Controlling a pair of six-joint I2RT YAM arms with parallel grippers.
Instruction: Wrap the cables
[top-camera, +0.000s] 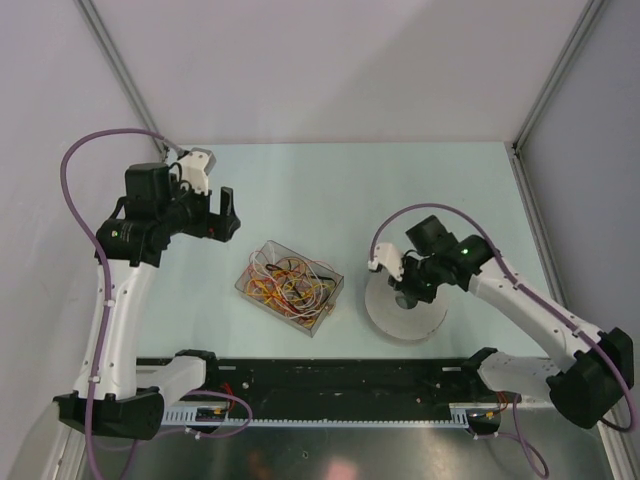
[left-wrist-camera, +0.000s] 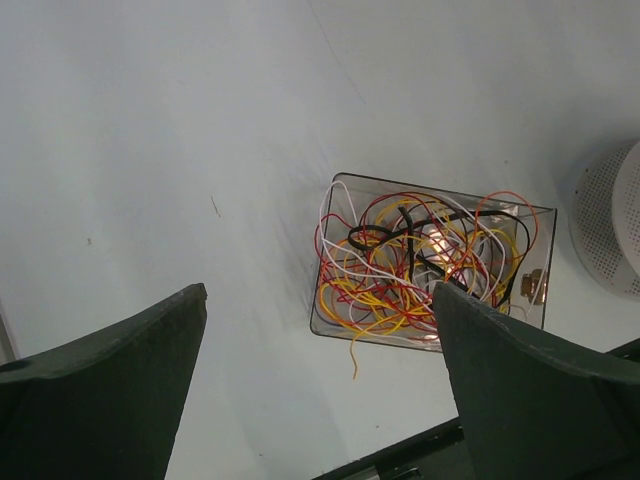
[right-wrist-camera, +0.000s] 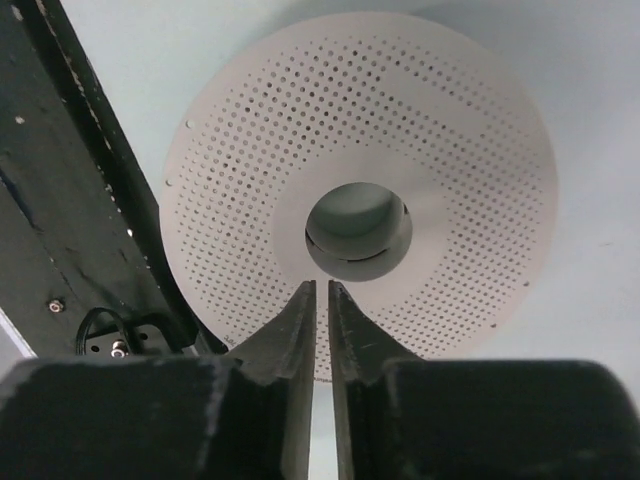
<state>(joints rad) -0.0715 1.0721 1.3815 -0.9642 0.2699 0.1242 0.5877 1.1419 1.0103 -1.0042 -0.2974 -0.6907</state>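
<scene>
The cables (top-camera: 290, 285) are a tangle of thin yellow, orange, red and white wires, with some black ones, lying in a clear box (top-camera: 331, 301) at the table's middle. In the left wrist view the cables (left-wrist-camera: 410, 270) fill the box (left-wrist-camera: 541, 216), and one yellow end hangs over its near rim. My left gripper (top-camera: 228, 215) is open and empty, up above the table to the left of the box; its jaws (left-wrist-camera: 320, 290) stand wide apart. My right gripper (top-camera: 405, 290) is shut and empty, its tips (right-wrist-camera: 321, 284) just above the white perforated spool (right-wrist-camera: 460, 150).
The white round spool (top-camera: 420, 318) lies flat to the right of the box and shows at the right edge of the left wrist view (left-wrist-camera: 610, 230). A black rail (top-camera: 340, 385) runs along the near edge. Grey walls close in the table.
</scene>
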